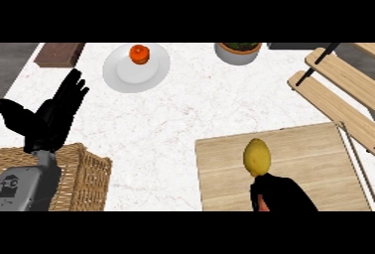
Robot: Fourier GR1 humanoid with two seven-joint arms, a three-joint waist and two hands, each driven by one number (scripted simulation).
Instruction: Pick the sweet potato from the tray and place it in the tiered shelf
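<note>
Broadly, the white marble counter (205,114) is filling most of the head view, with a wide bare stretch running across its middle. At the lower right, the wooden tray (307,163) is lying flat, its far edge slanting slightly and its near edge running out of sight. Beside its right edge, the tiered shelf (333,82) of pale slats on a dark frame is reaching toward the upper right corner. At the lower left, a wicker basket (84,173) is sitting partly behind the left forearm. Above it, the left hand (55,116) is resting open, fingers pointing up. A white plate (135,69) is standing near the far edge, carrying an orange-red fruit (139,53). A white pot (238,52) with a plant is sitting further right, and a dark brown block (58,53) is lying at the far left corner. On the tray, the right hand (282,196) is curling around a mostly hidden red sweet potato, next to the yellowish potato (257,155), which is pointing away toward the counter's far edge.
</note>
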